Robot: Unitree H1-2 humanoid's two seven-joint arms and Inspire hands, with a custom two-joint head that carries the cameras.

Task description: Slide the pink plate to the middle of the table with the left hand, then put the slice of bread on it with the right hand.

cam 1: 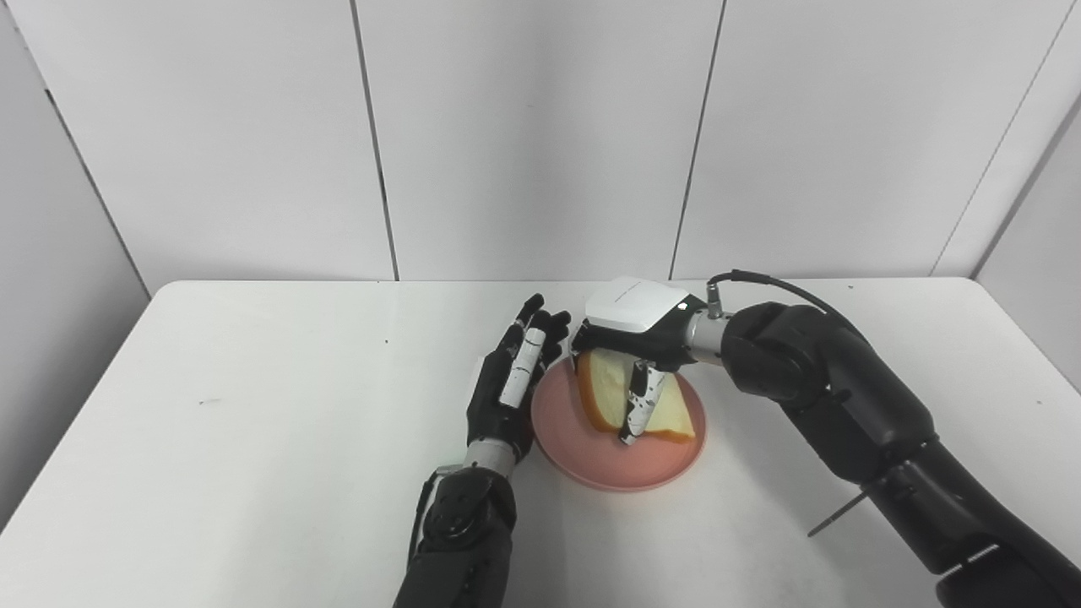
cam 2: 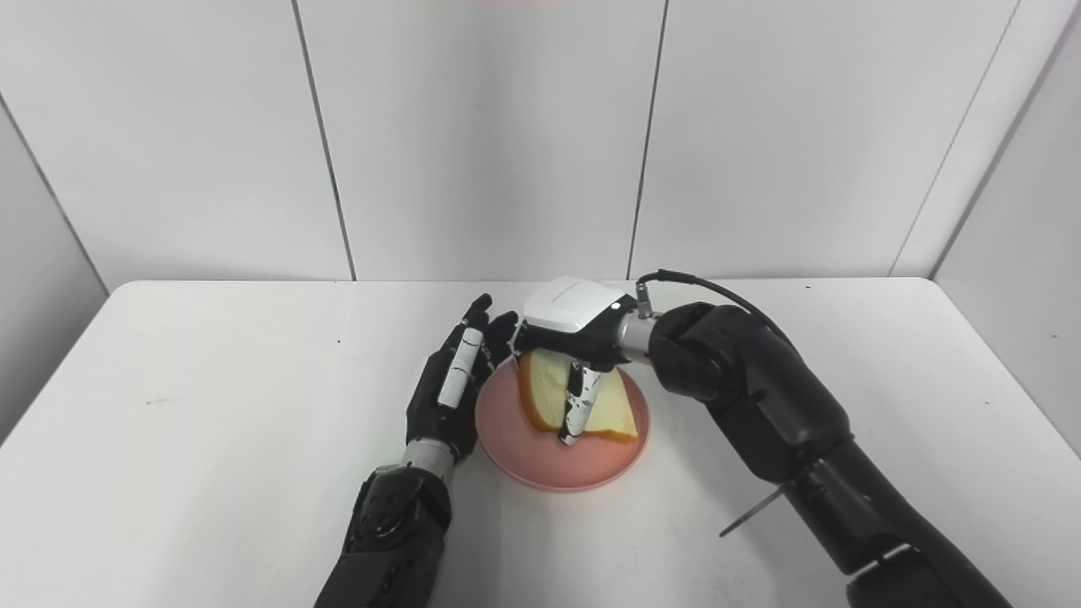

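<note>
Frame centre — right robot hand clamps a spongy bread slice over the round pink plate; left robot hand beside it, fingers apart.

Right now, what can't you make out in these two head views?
- Far end of the bread slice: hidden under the right robot hand in both views, so the grip contact is not visible.
- Whether the bread lies flat on the pink plate: it looks tilted, its underside unseen.
- Left robot hand: its palm side faces away; touch on the plate rim unclear.
- Right forearm: cut off by the bottom edge.
</note>
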